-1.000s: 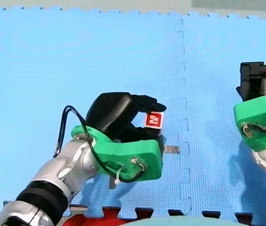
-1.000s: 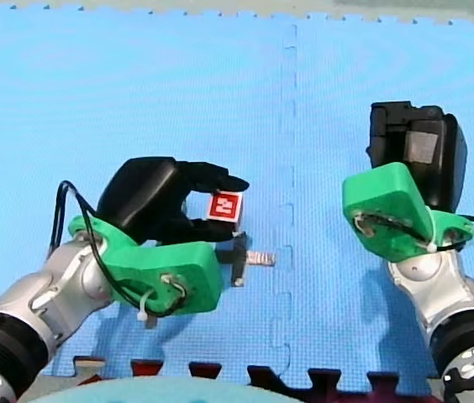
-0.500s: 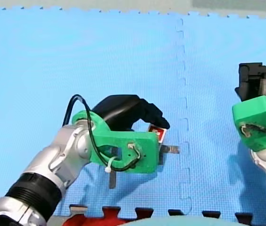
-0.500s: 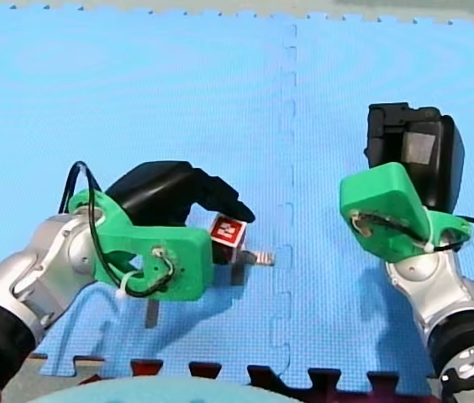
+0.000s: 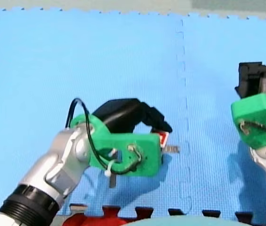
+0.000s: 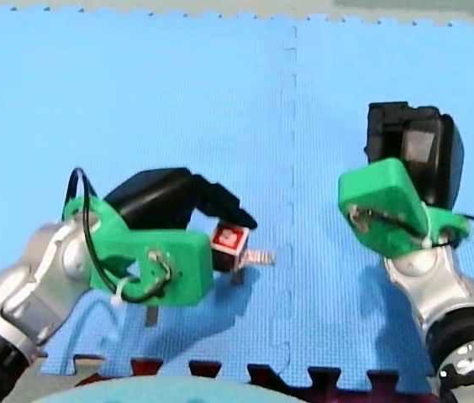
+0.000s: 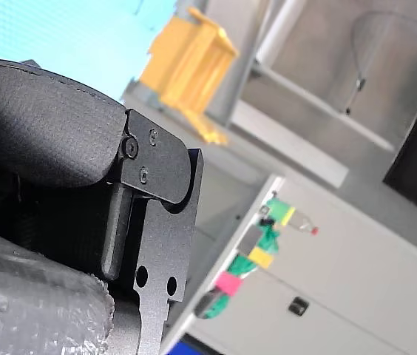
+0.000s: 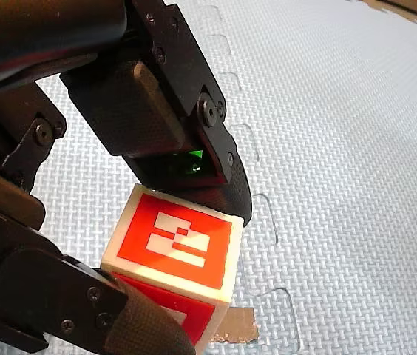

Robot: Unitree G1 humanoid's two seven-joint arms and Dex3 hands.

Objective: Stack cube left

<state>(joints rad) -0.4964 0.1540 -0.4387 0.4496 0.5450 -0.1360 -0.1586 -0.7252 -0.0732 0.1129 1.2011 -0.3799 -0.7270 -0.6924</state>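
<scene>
Two arms are over the blue foam mat [image 5: 100,52]. Nearest me, at its front edge, a red mat piece [image 5: 88,219] is cut off by the frame.

Just beyond, a grey tape strip [image 6: 151,316] pokes out from under the left arm's green wrist bracket [image 6: 178,264]. That bracket blocks a good deal: the underside of the left hand [image 6: 165,200], much of the red cube [image 6: 230,240], and one end of a second tape strip [image 6: 260,256] lying on the mat.

From one head view the cube is a mere red sliver past the bracket. The other head view gives its white-marked top face. Whether it touches the mat, I cannot tell from above.

The second wrist view settles the grip. One black finger [image 8: 164,111] presses on the cube's top edge and another finger [image 8: 142,325] bears on its lower red face, so the cube is pinched between them, with tape on the mat near it.

Farther off on the right, the right hand [image 6: 411,155] hangs above the mat behind its own green bracket [image 6: 384,206], well apart from the cube, holding nothing.

The first wrist view looks past a black hand housing [image 7: 46,126] at a yellow object [image 7: 190,59] and grey cabinets [image 7: 327,281], too blurred to name further.
</scene>
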